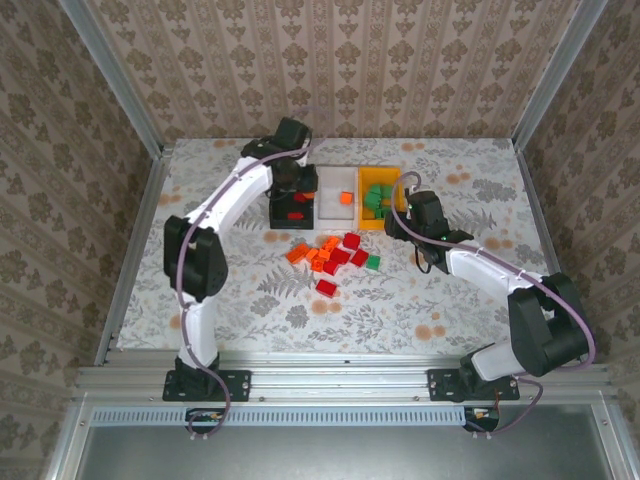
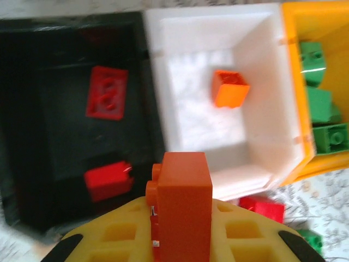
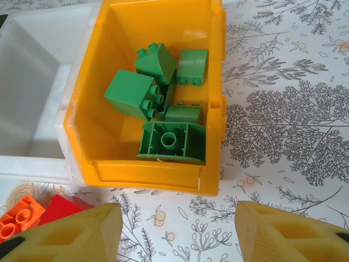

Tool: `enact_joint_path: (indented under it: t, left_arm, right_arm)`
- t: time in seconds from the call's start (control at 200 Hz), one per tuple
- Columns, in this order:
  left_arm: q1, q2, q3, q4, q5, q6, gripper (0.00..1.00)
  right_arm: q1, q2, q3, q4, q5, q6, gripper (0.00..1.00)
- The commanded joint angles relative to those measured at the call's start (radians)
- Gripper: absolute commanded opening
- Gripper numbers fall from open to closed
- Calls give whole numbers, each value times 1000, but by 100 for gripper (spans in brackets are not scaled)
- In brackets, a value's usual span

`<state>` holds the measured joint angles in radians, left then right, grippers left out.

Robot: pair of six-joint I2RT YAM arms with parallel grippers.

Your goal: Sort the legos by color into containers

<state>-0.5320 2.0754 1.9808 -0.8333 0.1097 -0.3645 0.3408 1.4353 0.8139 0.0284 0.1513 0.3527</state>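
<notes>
**Counter** point(image 1: 240, 290): leaf-and-flower patterned top, walled on three sides.

**Bins:** three in a row at the far middle of the counter, touching side to side.
- Black bin point(image 1: 278, 216), on the left: two red bricks, one lying flat with its hollow underside up point(image 2: 107, 91), one nearer the front wall point(image 2: 108, 180).
- White bin point(image 1: 335, 180), in the middle: one orange piece point(image 2: 230, 88) resting on the floor.
- Yellow bin point(image 1: 372, 176), on the right: green bricks point(image 3: 158, 98), about five, heaped and tilted against one another. One lies with its hollow underside facing up point(image 3: 172, 141).

**Loose pile** point(image 1: 330, 255): roughly ten legos on the counter just in front of the bins, mostly red and orange, touching or nearly so.
- One green brick point(image 1: 373, 262) sits at the pile's right edge.
- One red brick point(image 1: 326, 288) lies a little apart, nearer the arm bases.

**Left jaws:** closed on an orange brick point(image 2: 184, 202).
- The brick is held upright between the yellow pads point(image 2: 117, 234), with its studs to the left.
- In the left wrist view it sits at the near rims, where the black and white bins meet.

**Right jaws:** apart, with nothing between them.
- The two yellow pads point(image 3: 71, 234) hang above bare counter just in front of the yellow bin's near wall.
- An orange piece and a red piece from the pile lie near the left pad.
</notes>
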Motion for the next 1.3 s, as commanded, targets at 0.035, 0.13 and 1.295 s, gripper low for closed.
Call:
enact_joint_path:
  t: [0.035,0.13,1.295]
  left_arm:
    - [-29,119,147,-42,114,17,23]
    - [-38,197,229,-68,131,13,29]
    - [-97,-313,-730,61,-177,252,77]
  right_arm:
    - [-4,15,-23,39,36,25,57]
    - [-8,10,-28,42,34,29,58]
    - [-10,18,-35,61,-1,49,59]
